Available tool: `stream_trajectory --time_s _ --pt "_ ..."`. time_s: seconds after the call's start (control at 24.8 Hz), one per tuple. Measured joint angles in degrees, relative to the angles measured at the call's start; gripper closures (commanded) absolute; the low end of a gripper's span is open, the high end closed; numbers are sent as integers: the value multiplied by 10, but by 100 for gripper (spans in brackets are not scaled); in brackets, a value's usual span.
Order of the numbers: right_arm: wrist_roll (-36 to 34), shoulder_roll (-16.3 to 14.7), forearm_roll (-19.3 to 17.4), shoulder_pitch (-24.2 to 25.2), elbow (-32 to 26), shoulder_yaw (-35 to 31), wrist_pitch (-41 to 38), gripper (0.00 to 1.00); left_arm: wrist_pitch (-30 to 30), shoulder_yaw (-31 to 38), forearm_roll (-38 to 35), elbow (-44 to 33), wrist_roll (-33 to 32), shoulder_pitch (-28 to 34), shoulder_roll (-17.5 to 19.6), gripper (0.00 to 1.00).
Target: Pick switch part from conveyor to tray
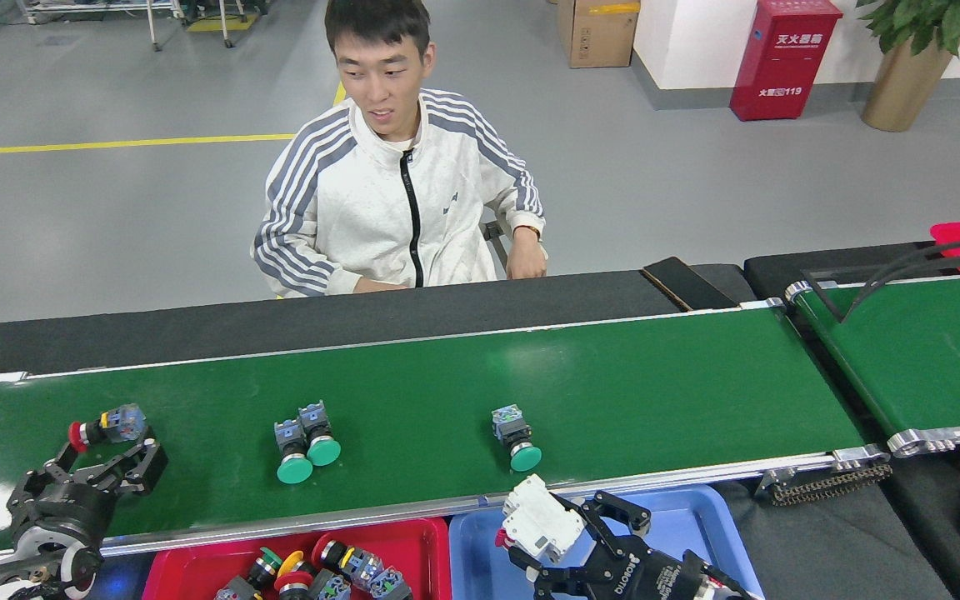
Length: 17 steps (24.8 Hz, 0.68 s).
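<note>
Now right end effector (567,542) grips white switch part (540,523) over blue tray (697,525); left end effector (105,462) open above conveyor (613,392) edge.

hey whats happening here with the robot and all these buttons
A two-armed robot is sorting switch parts off the green conveyor into trays. Its right gripper holds a white switch part over the blue tray, not yet released. Its left gripper is open on the belt, reaching at a red-capped switch. A pair of green-capped switches and a single one lie on the belt. The red tray holds several switches. A person sits behind, watching.
</note>
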Motion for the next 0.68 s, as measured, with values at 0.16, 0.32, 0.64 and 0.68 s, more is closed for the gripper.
stream_trajectory --time_s 0.16,0.32,0.64,0.68 --pt "-3 35 2 3 1 -54 38 0 32 -1 0 81 34 -54 1 0" --pt "-6 94 25 1 5 -69 204 0 49 -3 0 130 66 -88 1 8" --pt "-30 93 57 3 8 -77 367 0 53 -45 2 127 110 -74 2 65" --pt "-30 92 57 3 8 -83 375 0 43 -47 2 115 116 -64 2 67"
